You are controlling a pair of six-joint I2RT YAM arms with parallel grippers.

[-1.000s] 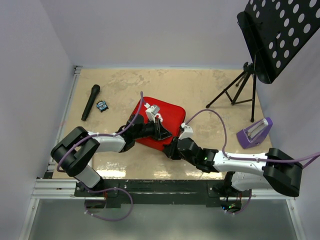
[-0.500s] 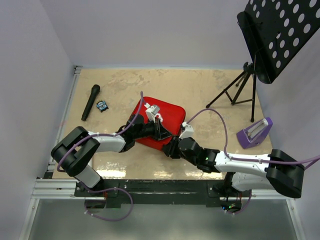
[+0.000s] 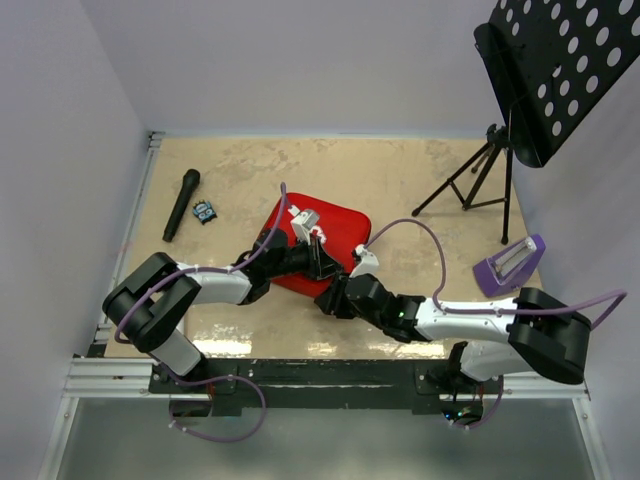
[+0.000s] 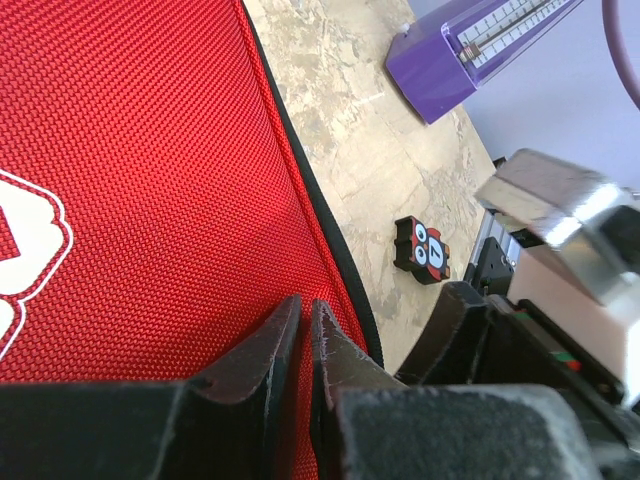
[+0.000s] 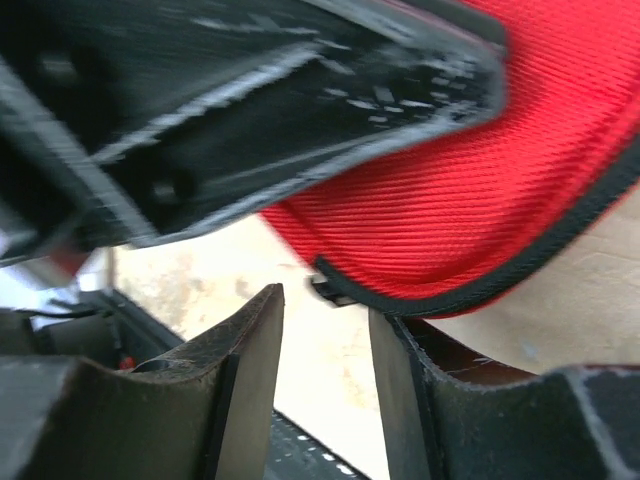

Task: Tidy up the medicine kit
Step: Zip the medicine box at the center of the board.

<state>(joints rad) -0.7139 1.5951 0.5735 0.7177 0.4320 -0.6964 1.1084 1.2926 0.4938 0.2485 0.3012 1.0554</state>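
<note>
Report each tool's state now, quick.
Left tool: closed, tips against the medicine kit; whether it pinches anything cannot be told.
Right tool: open, holding nothing, at the kit's edge.

Pale lilac walls enclose a mottled beige tabletop, black music stand at right.

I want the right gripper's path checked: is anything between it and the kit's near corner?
Nothing visible does. The open right gripper faces the kit's black-edged corner, with only table showing between its fingers. The left gripper is over the lid, not in that gap.
</note>
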